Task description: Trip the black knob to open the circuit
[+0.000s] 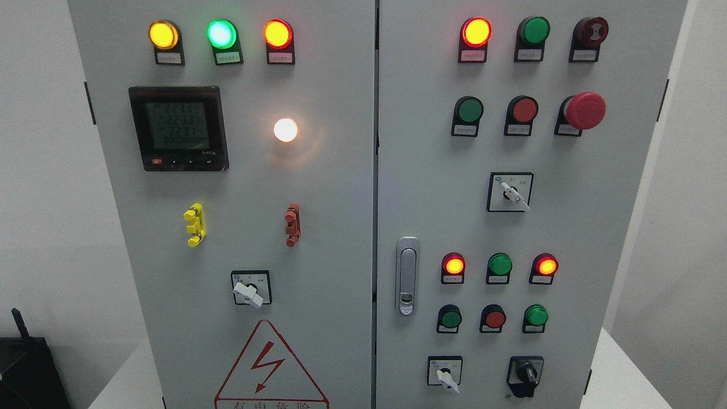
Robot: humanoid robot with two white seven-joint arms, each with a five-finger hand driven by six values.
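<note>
Neither robot hand shows in the head view, so I can't tell their state. The black knob (pixel 526 375) sits at the lower right of the grey cabinet (pixel 341 227) (right door), beside a white-handled switch (pixel 446 378).

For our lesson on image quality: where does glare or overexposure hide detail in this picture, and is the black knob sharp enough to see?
In the head view, the white lamp is blown out, with a halo spilling onto the grey door; the lit red and amber lamps look saturated at their centres. The black knob at lower right is fairly sharp, though dark. The small labels are too blurred to read.
</note>
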